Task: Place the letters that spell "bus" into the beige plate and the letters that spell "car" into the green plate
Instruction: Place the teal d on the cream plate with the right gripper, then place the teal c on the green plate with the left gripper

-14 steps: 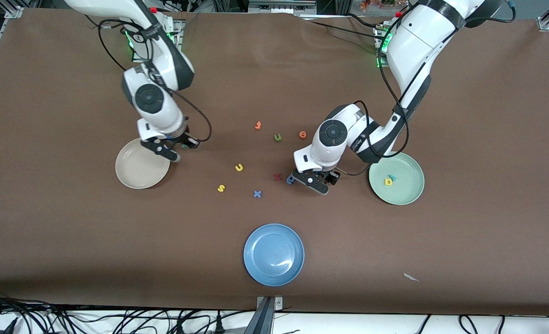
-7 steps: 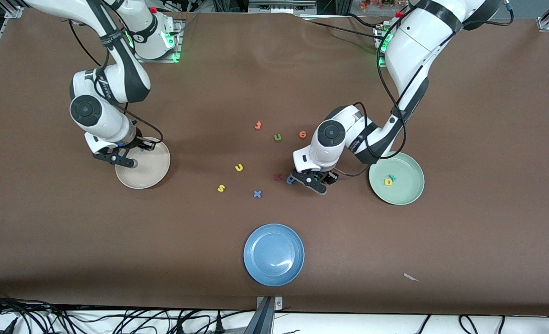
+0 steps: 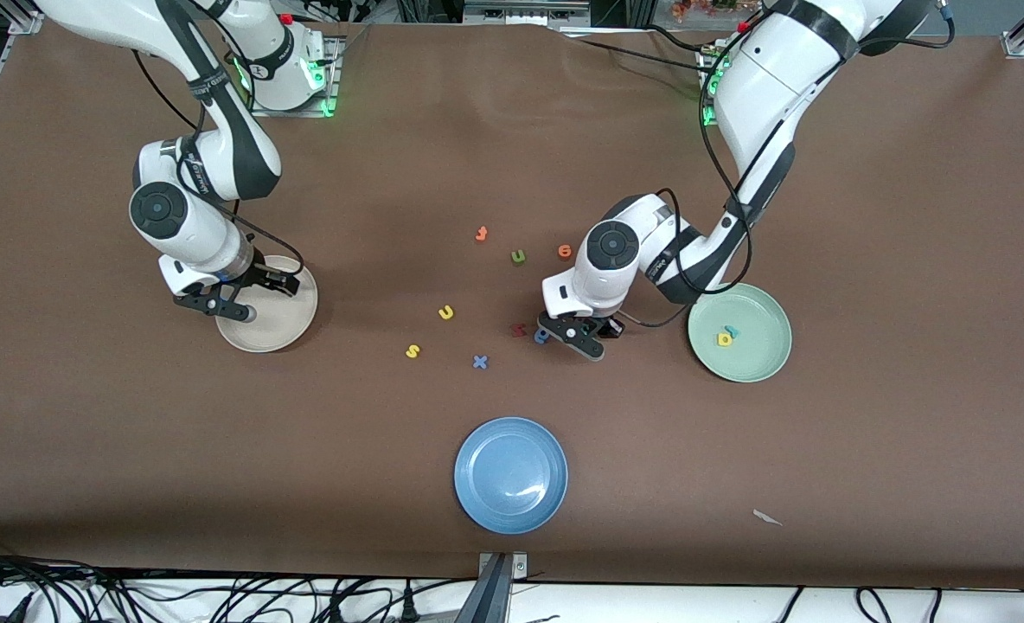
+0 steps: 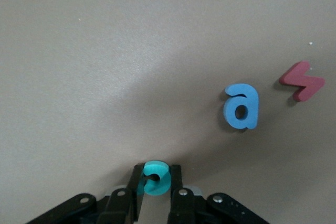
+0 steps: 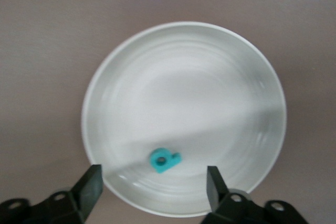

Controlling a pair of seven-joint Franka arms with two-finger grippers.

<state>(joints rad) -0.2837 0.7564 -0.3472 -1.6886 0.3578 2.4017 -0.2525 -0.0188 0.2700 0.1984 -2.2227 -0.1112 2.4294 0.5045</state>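
Note:
My left gripper (image 3: 583,337) is low at the table, between the red letter and the green plate (image 3: 763,368), and is shut on the teal c (image 4: 156,178). The green plate holds the yellow a (image 3: 724,339) and the teal r (image 3: 732,330). My right gripper (image 3: 261,298) hangs open over the beige plate (image 3: 283,327). The teal b (image 5: 164,160) lies in that plate (image 5: 184,77), free of the fingers. The yellow u (image 3: 446,312) and yellow s (image 3: 412,350) lie on the table between the two plates.
A darker blue letter (image 4: 241,106) and a red letter (image 4: 302,81) lie close beside the left gripper. A blue x (image 3: 479,362), green u (image 3: 518,256), orange e (image 3: 565,251) and another orange letter (image 3: 481,233) are scattered mid-table. A blue plate (image 3: 511,474) sits nearest the camera.
The right arm swung over the beige plate and its gripper opened, leaving the teal b in the plate. The left gripper closed on the teal c.

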